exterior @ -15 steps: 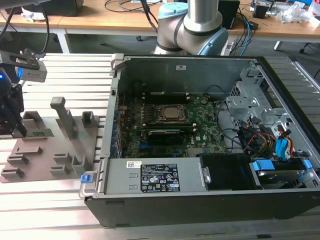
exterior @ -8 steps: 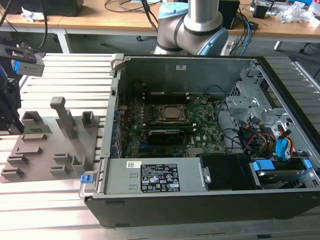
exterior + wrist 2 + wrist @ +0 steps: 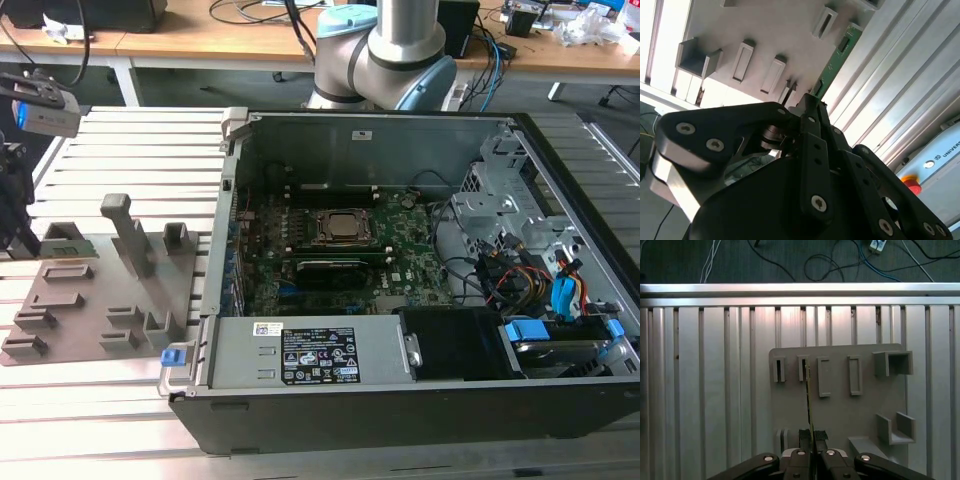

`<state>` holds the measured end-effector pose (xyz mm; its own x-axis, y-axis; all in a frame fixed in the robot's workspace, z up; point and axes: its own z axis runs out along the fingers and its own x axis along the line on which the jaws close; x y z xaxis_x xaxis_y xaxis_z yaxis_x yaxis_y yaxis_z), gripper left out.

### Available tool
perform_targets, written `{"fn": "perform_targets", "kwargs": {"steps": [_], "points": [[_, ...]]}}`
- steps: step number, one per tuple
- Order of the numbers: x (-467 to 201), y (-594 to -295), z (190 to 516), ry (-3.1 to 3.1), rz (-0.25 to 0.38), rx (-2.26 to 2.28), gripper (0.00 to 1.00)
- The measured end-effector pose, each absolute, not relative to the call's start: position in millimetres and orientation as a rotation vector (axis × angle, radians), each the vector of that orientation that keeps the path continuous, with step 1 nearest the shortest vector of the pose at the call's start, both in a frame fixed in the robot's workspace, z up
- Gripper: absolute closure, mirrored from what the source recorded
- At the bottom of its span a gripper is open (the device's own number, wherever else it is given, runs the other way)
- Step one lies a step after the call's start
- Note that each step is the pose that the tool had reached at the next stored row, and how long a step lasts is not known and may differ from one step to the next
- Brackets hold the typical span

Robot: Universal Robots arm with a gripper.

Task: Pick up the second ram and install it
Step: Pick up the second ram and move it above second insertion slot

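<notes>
The second ram (image 3: 70,248) is a slim green strip held in my gripper above the grey holder tray (image 3: 95,310) at the exterior view's left. My gripper (image 3: 20,232) is at the strip's end nearest the table's edge. In the first wrist view the ram (image 3: 808,400) shows edge-on, running from above a tray slot to my gripper (image 3: 811,439), whose fingers press on it from both sides. In the second wrist view the green strip (image 3: 837,55) leads into the shut gripper (image 3: 810,105).
The open computer case (image 3: 230,130) lies to the exterior view's right of the tray, with the green motherboard (image 3: 410,240) and CPU socket (image 3: 342,228) inside. The robot base (image 3: 385,50) stands behind the case. The tray (image 3: 840,410) carries several raised slots and blocks.
</notes>
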<state>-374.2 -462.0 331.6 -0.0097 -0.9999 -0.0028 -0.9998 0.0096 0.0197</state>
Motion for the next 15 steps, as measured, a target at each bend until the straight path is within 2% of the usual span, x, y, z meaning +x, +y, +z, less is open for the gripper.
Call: {"fn": "perform_targets", "kwargs": {"steps": [15], "points": [[-374.2, -462.0, 382.5, -2.224, -0.025, 2.202, 0.86]]}}
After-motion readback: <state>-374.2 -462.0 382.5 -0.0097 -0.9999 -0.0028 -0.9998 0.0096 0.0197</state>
